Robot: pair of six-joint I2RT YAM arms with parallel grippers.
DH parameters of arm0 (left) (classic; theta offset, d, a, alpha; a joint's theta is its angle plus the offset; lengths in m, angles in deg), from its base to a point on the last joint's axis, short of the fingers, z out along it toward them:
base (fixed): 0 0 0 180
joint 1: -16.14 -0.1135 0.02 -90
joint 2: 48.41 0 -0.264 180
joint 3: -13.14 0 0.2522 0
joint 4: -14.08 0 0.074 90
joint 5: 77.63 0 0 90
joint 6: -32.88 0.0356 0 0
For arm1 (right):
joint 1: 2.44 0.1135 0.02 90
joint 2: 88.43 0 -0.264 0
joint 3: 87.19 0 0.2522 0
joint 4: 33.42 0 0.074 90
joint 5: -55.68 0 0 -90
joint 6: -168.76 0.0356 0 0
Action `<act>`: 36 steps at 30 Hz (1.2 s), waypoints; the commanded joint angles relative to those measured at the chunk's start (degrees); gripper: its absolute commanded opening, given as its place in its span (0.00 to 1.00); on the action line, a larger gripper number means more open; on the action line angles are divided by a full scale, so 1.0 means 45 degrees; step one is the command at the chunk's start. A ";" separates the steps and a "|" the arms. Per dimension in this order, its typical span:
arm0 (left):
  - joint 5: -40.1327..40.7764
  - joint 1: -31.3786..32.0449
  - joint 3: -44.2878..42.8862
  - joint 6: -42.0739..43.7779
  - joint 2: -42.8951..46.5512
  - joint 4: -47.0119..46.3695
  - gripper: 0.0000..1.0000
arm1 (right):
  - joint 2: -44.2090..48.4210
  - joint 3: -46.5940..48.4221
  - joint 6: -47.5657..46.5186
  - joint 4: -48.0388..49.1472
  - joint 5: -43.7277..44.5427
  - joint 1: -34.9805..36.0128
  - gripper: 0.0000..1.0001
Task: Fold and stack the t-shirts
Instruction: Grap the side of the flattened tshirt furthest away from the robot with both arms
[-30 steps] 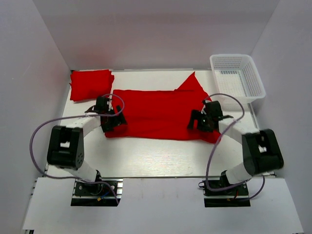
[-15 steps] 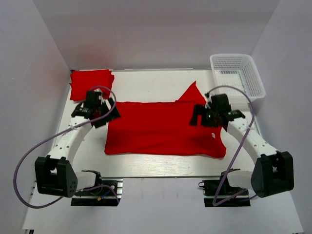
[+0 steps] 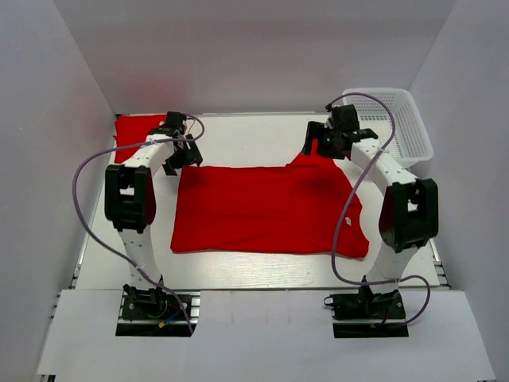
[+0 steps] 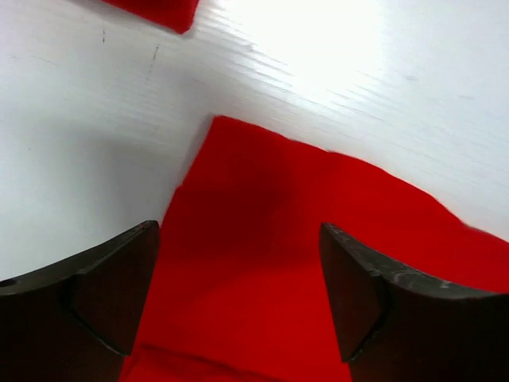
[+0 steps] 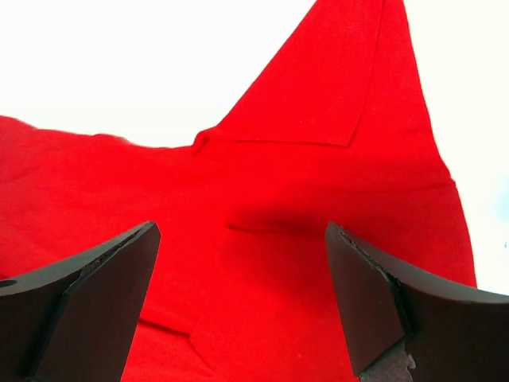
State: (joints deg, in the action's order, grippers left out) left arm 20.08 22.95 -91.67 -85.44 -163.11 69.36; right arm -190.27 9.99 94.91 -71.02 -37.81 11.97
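Observation:
A red t-shirt (image 3: 262, 211) lies spread flat in the middle of the table, one sleeve (image 3: 318, 157) pointing to the far side. My left gripper (image 3: 181, 156) is open and empty over the shirt's far left corner (image 4: 262, 183). My right gripper (image 3: 321, 148) is open and empty over the far right part, with the shirt (image 5: 318, 183) and its sleeve (image 5: 342, 79) between and beyond the jaws. A folded red t-shirt (image 3: 137, 127) lies at the back left, partly hidden by the left arm; its corner (image 4: 163, 9) shows in the left wrist view.
A white mesh basket (image 3: 398, 127) stands at the back right, close to the right arm. White walls close in the table on the left, right and back. Purple cables loop from both arms over the table.
Both grippers have moved away from me, from the shirt's middle to its far edge. The shirt's near edge now lies closer to the front than a second ago.

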 commanded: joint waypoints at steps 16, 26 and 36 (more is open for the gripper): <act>0.0729 -0.0263 -0.0901 0.0394 -0.1876 -0.0650 0.68 | -0.1001 0.0819 -0.0325 -0.0289 -0.0787 -0.0508 0.90; -0.0617 -0.0263 0.0133 0.0902 -0.1582 -0.2468 0.49 | -0.2191 0.1481 -0.0188 -0.0231 -0.0495 -0.0586 0.90; -0.1184 -0.0263 0.0680 0.1019 -0.1857 -0.2623 0.00 | -0.3988 0.3470 -0.0266 0.0101 0.0285 -0.0840 0.89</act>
State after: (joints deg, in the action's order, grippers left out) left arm 17.30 21.83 -91.65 -81.16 -171.83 57.73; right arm -206.78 20.89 94.53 -72.35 -38.55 8.78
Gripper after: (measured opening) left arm 0.016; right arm 0.893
